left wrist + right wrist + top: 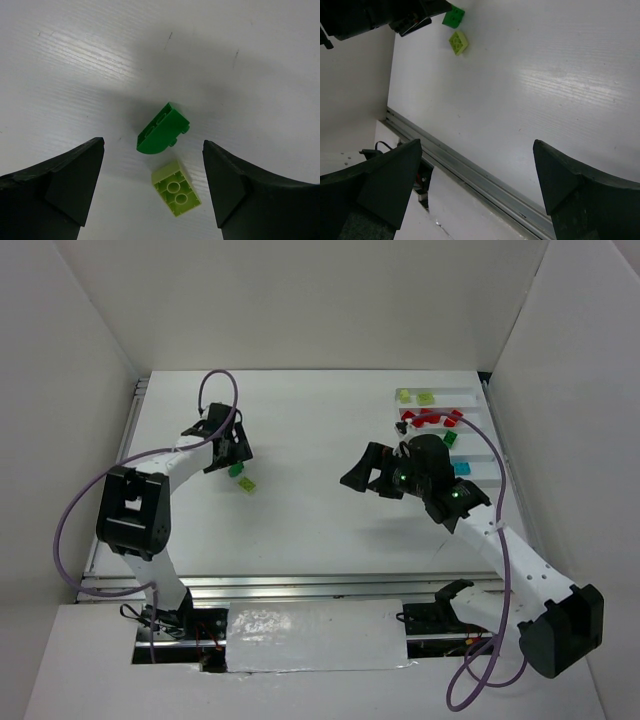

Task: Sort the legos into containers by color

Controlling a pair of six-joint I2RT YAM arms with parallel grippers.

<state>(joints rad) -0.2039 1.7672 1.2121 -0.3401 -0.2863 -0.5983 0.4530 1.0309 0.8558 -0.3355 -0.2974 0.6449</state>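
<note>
left gripper (pixel 232 458): jaws spread wide with nothing in them, pointing down at the table (pixel 300 420). It's left of the middle, roughly halfway between the near and far edges.
left fingers (pixel 65 195): one on each side of the two loose bricks in the wrist view, and neither touches a brick.
dark green brick (pixel 162 129): the rounded kind, tipped on its side so the studs poke out sideways. It lies flat on the table between the left fingers.
pale yellow-green brick (pixel 176 188): a small squarish one with two rings showing on its upper face. It sits just beside the green one's rounded end, on the side closer to the table's near edge. Looks like a sliver of a gap between them, but honestly hard to be sure.
right gripper (pixel 365 470): also wide open and empty, hanging over the right half of the table just beside the tray's left end, aimed toward the left side.
tray (pixel 468 397): white, in the table's far right corner, with long compartments running left to right. The right arm covers a chunk of it.
farthest compartment: two yellow-green pieces (pixel 415 397).
second compartment: a bunch of red pieces (pixel 432 419), too clumped to count.
third compartment: one green piece (pixel 450 438) showing.
nearest compartment: one cyan piece (pixel 462 468) showing; the rest is behind the arm.
rail (pixel 470 172): a metal strip along the table's near edge, seen in the right wrist view.
</note>
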